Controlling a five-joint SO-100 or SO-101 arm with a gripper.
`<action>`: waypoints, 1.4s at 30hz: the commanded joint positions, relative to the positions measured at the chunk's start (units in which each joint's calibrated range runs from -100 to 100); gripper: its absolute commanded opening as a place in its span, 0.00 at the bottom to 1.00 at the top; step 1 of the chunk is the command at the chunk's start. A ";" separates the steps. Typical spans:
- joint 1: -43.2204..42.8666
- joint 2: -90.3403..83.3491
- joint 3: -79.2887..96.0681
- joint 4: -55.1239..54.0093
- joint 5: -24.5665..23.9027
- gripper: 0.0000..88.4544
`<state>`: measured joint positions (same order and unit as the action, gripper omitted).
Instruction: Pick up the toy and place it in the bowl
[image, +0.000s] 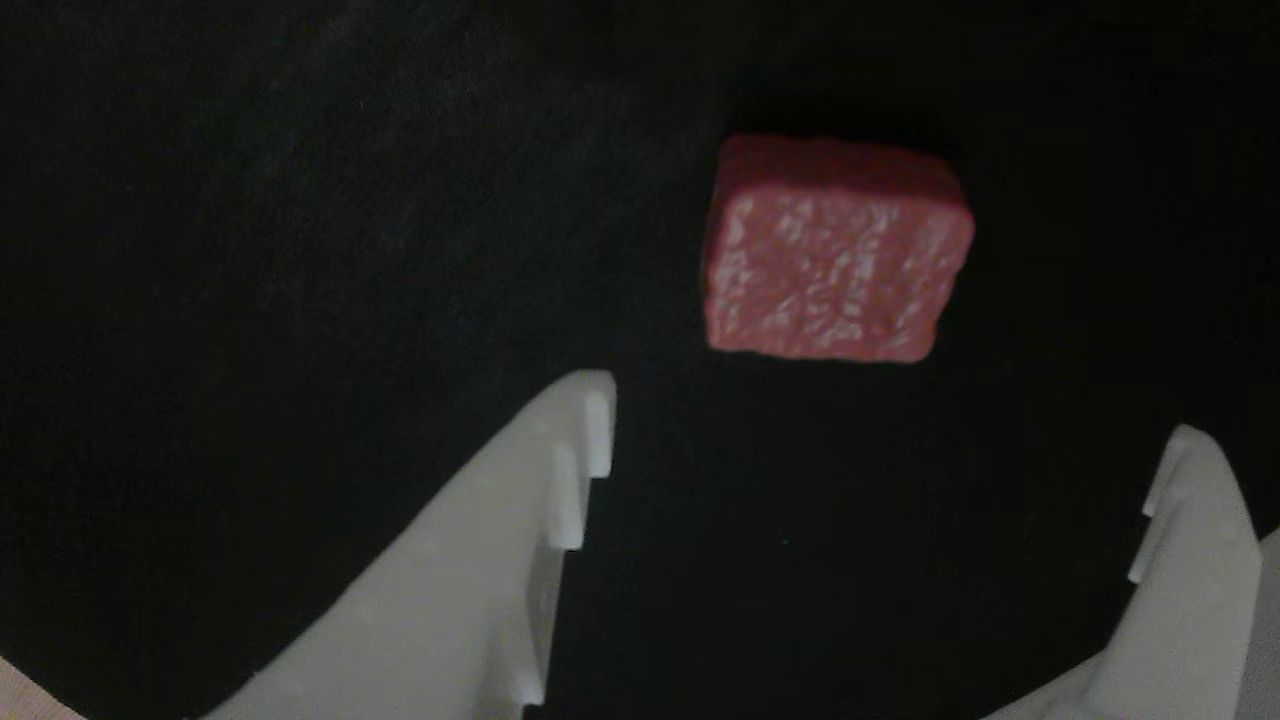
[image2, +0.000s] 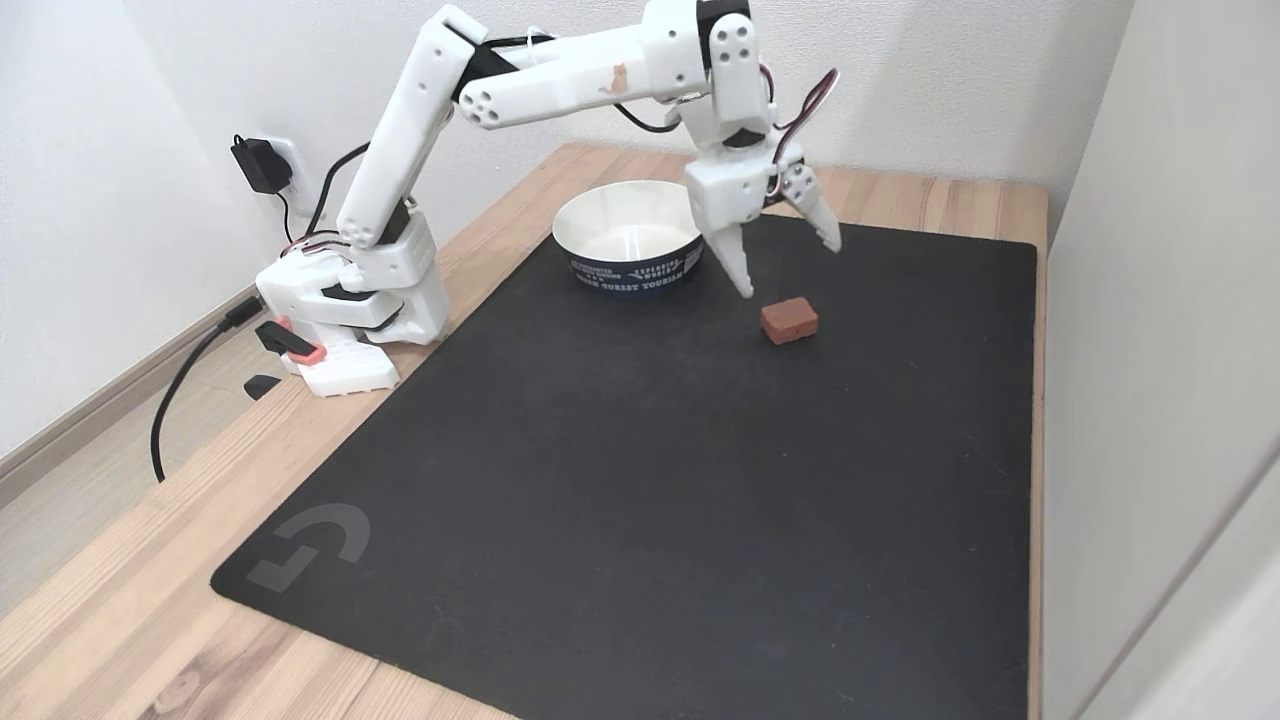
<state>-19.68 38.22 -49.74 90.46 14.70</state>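
Observation:
The toy (image2: 789, 320) is a small dark-red block lying flat on the black mat. Up close in the other view, the toy (image: 835, 262) shows a rough, white-flecked face. My white gripper (image2: 790, 268) hangs open just above and behind it, its two fingers spread wide and holding nothing. From the other view the gripper (image: 890, 410) frames the bottom edge, with one fingertip (image: 585, 420) left of the toy and the other at the right edge. The bowl (image2: 628, 238), white inside with a dark blue lettered band, stands on the mat to the left of the gripper.
A large black mat (image2: 650, 480) covers most of the wooden table (image2: 120, 620). The arm's base (image2: 345, 310) sits at the table's left edge with cables running to a wall socket (image2: 265, 160). A white wall panel (image2: 1170, 350) stands close on the right.

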 joint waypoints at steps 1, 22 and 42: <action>0.74 -0.58 -2.40 0.65 0.33 0.42; 0.49 6.51 -2.40 -2.91 0.28 0.42; 1.99 11.01 -2.40 -5.62 -0.08 0.42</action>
<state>-18.85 49.13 -51.06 85.90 14.70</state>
